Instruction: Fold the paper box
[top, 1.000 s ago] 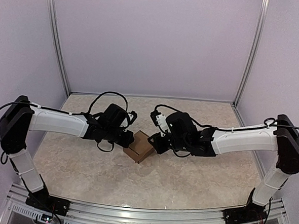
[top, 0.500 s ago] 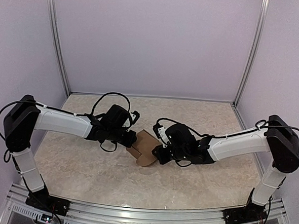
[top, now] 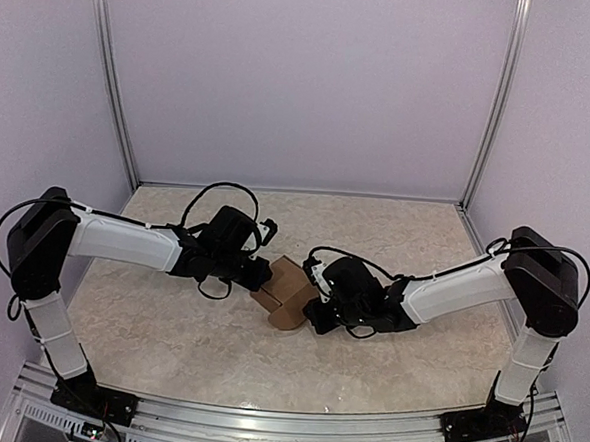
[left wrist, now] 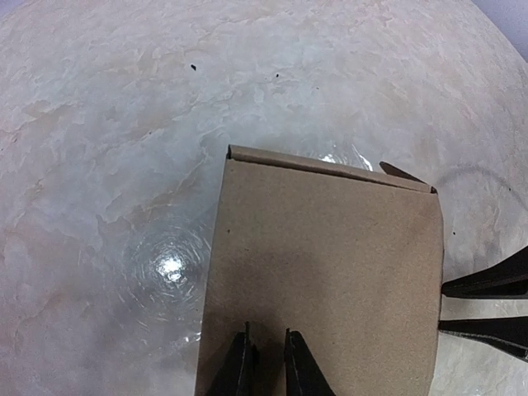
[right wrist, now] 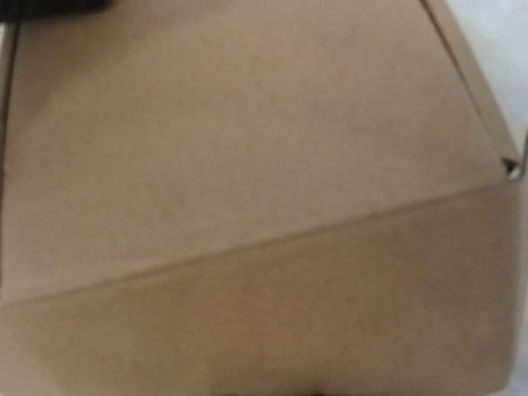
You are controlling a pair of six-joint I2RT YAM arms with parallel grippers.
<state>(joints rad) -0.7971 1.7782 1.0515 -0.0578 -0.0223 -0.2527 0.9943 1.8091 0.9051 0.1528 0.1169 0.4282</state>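
The paper box (top: 289, 293) is brown cardboard, folded into a box shape, and stands mid-table between the two arms. In the left wrist view its flat top panel (left wrist: 330, 272) fills the lower middle. My left gripper (top: 260, 276) comes in from the left. Its fingertips (left wrist: 266, 363) stand almost together over that panel, with nothing between them. My right gripper (top: 315, 304) meets the box from the right. Its two dark fingers (left wrist: 495, 285) lie close together with their tips at the box's right edge. The right wrist view shows only blurred cardboard (right wrist: 247, 165), and its own fingers are hidden.
The tabletop (top: 168, 323) has a pale marble pattern, and a lamp glare (left wrist: 172, 266) shows on it. White walls with metal posts (top: 113, 80) close the back and sides. An aluminium rail (top: 283, 421) runs along the near edge by the arm bases.
The right arm has dropped lower and pushed in against the box. The box now shows a wider top panel and sits slightly to the right. The left gripper has barely moved.
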